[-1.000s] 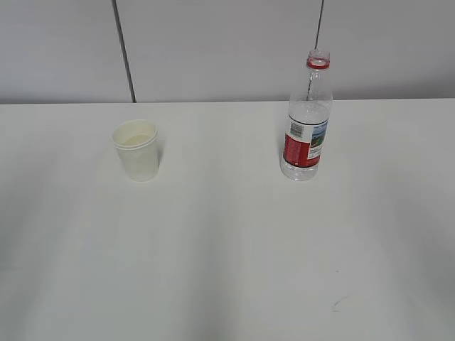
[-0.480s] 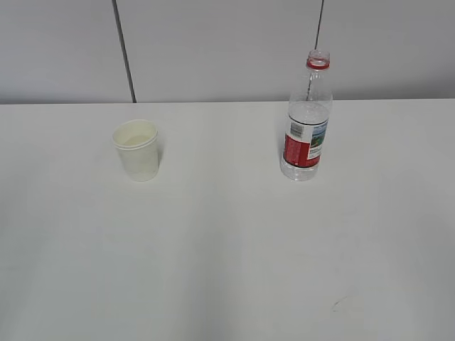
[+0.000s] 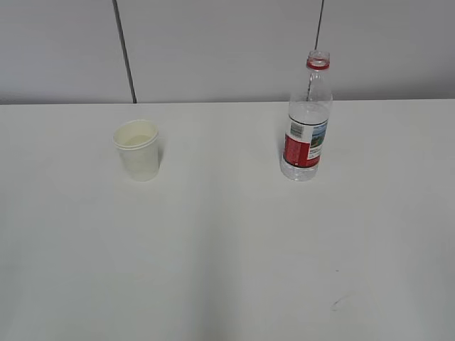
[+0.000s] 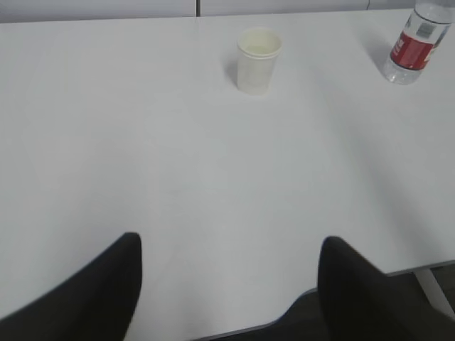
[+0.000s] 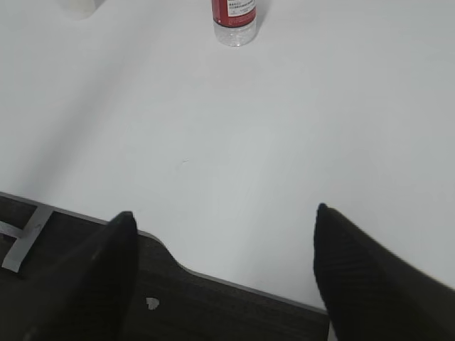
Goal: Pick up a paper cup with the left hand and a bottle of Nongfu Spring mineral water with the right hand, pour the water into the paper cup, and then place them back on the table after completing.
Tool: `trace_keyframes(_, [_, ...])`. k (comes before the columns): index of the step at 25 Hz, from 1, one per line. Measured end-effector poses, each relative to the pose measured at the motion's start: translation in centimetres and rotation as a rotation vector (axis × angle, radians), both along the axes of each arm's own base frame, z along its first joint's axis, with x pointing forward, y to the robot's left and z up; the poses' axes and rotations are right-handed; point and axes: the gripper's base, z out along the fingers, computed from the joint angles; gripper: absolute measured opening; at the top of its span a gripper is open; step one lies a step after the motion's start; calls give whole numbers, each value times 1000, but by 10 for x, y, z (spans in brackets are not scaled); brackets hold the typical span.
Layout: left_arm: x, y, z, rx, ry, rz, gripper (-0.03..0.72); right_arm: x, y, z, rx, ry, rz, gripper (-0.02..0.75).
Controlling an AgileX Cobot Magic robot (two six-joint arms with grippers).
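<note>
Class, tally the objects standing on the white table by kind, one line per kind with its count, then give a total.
Paper cup: 1
Water bottle: 1
Total: 2
Both stand upright and apart on the table. The left gripper and right gripper are off the table's near edge and are not counted.

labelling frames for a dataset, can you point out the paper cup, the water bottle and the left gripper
paper cup (image 3: pixel 139 153), exterior view, on its front wall
water bottle (image 3: pixel 304 145), exterior view, on the red label
left gripper (image 4: pixel 227 273), left wrist view, midway between its two dark fingertips, spread wide apart
</note>
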Motion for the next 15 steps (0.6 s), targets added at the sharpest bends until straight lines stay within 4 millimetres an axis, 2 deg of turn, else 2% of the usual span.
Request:
trace_keyframes(6, [6, -1, -10, 51, 26, -27, 477, 7, 1, -17, -18, 59, 6, 568])
trace_keyframes(12, [20, -4, -26, 62, 32, -31, 463, 17, 3, -22, -7, 7, 2, 568])
trace_keyframes(15, [24, -5, -26, 57, 1, -31, 461, 19, 3, -23, -4, -1, 1, 568])
